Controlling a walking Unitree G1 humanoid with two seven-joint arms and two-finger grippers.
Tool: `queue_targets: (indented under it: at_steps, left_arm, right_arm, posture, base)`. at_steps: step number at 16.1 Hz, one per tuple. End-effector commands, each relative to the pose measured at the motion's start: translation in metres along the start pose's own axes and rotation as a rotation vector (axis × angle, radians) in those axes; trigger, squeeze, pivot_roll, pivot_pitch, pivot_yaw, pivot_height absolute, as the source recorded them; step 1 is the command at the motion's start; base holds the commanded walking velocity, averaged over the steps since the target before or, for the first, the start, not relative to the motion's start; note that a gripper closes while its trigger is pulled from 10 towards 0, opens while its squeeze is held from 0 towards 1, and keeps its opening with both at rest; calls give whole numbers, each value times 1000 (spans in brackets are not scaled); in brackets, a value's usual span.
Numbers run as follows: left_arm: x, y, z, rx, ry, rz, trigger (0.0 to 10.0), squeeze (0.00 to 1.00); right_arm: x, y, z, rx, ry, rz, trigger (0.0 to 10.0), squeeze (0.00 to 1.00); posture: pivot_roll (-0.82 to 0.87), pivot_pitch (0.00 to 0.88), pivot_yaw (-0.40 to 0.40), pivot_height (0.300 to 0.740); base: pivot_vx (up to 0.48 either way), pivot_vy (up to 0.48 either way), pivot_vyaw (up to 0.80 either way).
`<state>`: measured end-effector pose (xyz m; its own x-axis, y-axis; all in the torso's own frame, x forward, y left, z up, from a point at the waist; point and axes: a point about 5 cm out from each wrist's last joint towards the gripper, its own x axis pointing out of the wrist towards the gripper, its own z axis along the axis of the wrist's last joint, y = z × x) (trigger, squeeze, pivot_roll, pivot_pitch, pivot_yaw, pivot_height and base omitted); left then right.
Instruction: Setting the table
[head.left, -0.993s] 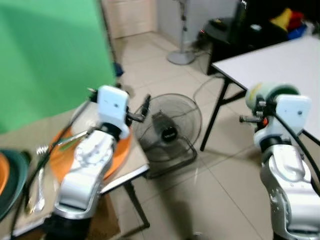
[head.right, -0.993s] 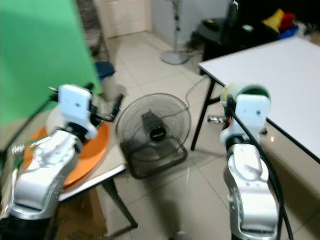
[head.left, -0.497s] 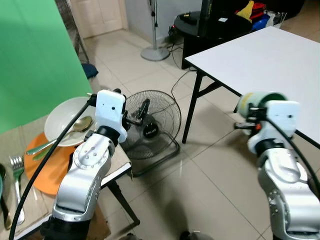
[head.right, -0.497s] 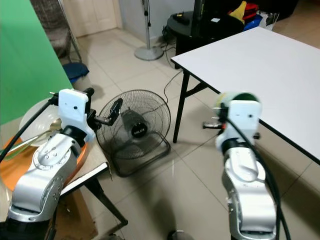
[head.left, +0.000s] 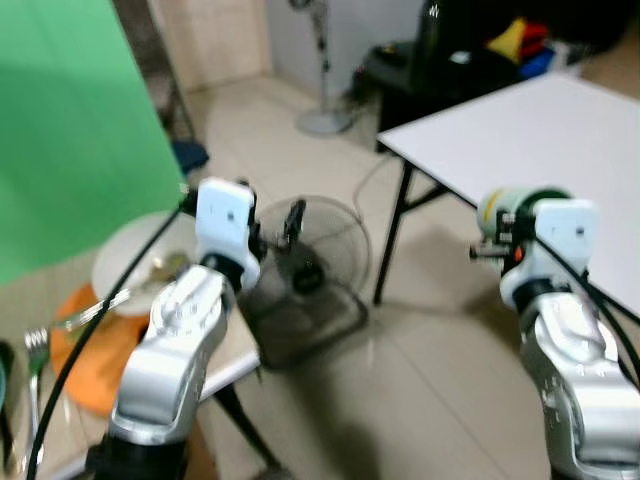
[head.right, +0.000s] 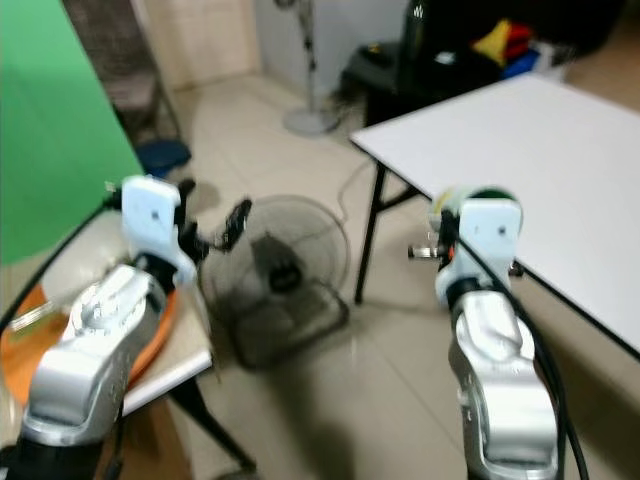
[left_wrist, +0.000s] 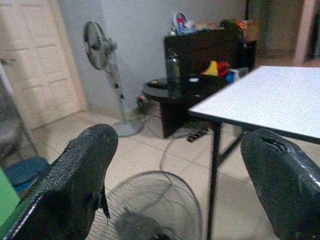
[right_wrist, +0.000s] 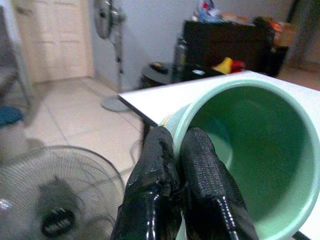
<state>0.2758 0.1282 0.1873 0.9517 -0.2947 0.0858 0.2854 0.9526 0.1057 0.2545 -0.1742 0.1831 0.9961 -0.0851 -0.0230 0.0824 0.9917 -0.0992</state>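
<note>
The right end effector (right_wrist: 187, 145) had its two black fingers (right_wrist: 205, 175) pressed together over the rim of one round pale-green ceramic cup (right_wrist: 250, 165), one finger inside the wall and one outside. The cup lay tipped on its side, its long axis running away from the wrist and its open mouth turned back toward the wrist camera, so the darker green inside showed. In the head views the cup (head.left: 520, 205) sat just ahead of the right wrist, raised in the air near the edge of one large white rectangular counter (head.left: 540, 125) with black legs, which stretched away to the right of that end effector. The left end effector (left_wrist: 175, 165) was held up empty, its two fingers spread wide apart. Below and just ahead of it stood one black wire-caged floor fan (head.left: 310, 270) on the beige tiled floor (head.left: 420, 380). Behind and to the left of the left arm, a small counter (head.left: 230, 365) carried one white bowl (head.left: 130, 270) with a utensil in it, an orange plate (head.left: 85, 360) and one silver fork (head.left: 35, 350). A green backdrop (head.left: 70, 130) hung further left. Ahead stood one tall pedestal fan (left_wrist: 102, 55), a pale panelled door (left_wrist: 42, 60) and a dark cabinet (left_wrist: 210, 50) with clutter on top. The head views were blurred.
</note>
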Motion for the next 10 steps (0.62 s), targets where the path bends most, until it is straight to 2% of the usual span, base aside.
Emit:
queue_targets:
  at_steps: [1, 4, 10]
  left_arm:
    - [1, 3, -3, 9, 23, 1, 10000, 0]
    - [1, 2, -4, 6, 22, -8, 10000, 0]
    - [-3, 2, -12, -20, 48, -13, 10000, 0]
  right_arm:
    - [-2, 5, 2, 6, -6, 24, 10000, 0]
    - [-2, 2, 3, 2, -8, 19, 10000, 0]
    - [-2, 4, 4, -9, -22, 36, 10000, 0]
  posture:
    - [34, 0, 35, 740]
    - [27, 0, 39, 740]
    - [26, 0, 38, 740]
  base:
    - [341, 0, -800]
    - [340, 0, -800]
    - [344, 0, 0]
